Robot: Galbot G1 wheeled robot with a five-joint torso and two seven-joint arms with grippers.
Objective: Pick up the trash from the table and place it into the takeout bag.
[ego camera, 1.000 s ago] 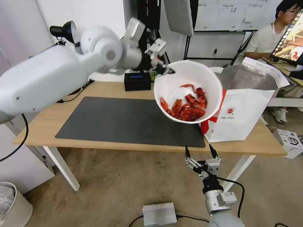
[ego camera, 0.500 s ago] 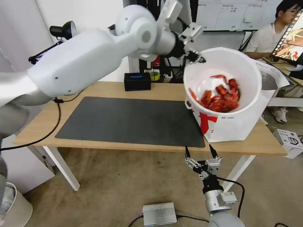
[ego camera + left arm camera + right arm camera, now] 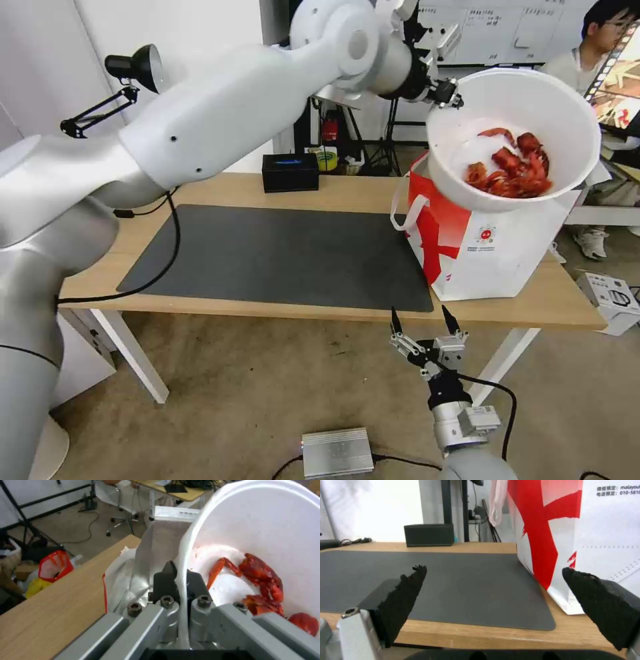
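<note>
L gripper [image 3: 452, 99] pinches rim of 1 white round plastic bowl w/ red crayfish [image 3: 513, 143], tilted above 1 white-and-red foil-lined takeout bag [image 3: 483, 250] on light-wood table [image 3: 280, 190]: looks light, thin-walled, spill-prone, rim the obvious hold; R gripper [image 3: 424, 322] idle, jaws apart, in front of table edge

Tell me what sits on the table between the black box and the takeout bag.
Nothing: in the head view, bare wood separates the black box from the takeout bag.
</note>
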